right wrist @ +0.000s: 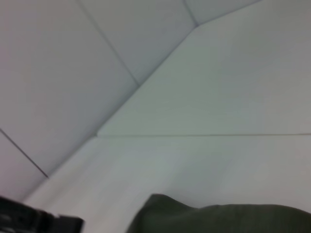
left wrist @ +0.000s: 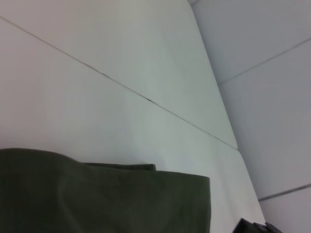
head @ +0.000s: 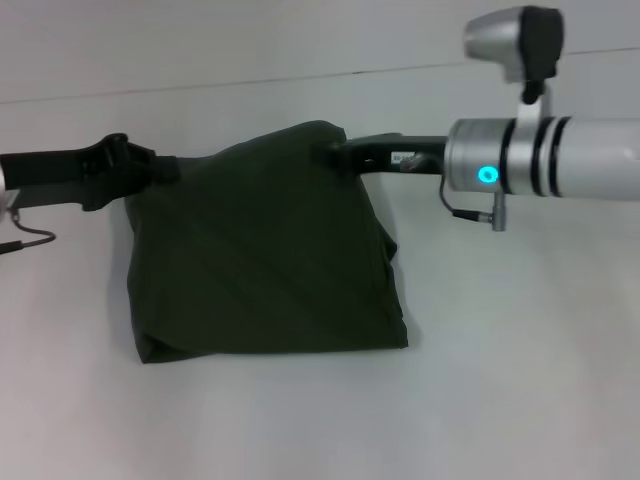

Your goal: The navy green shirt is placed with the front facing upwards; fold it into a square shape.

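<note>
White table [head: 520, 400], navy green shirt [head: 260, 260] folded, left gripper [head: 165, 168] and right gripper [head: 335, 152] each pinching a top corner

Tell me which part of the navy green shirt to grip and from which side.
Grip the navy green shirt at its two raised far corners, one from each side: the left end effector and right end effector already sit there. The near edge lies flat on the table, which probably offers less to pinch.
</note>
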You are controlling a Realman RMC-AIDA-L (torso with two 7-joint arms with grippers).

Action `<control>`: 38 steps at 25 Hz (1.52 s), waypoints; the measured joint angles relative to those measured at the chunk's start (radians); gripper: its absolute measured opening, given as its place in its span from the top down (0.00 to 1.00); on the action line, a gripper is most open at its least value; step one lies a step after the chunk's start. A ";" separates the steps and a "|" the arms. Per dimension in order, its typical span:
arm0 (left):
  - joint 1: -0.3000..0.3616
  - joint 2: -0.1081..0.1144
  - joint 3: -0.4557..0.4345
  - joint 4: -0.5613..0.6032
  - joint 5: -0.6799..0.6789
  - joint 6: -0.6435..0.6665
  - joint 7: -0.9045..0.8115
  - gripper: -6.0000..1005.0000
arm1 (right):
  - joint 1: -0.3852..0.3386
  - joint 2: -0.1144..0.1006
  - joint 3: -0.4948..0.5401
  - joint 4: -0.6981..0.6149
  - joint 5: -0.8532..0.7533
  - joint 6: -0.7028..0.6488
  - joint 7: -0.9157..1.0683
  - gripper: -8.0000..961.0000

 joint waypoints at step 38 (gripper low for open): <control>0.028 -0.006 -0.006 -0.038 -0.015 0.012 -0.015 0.97 | 0.066 -0.022 -0.222 -0.021 -0.120 0.305 0.364 0.99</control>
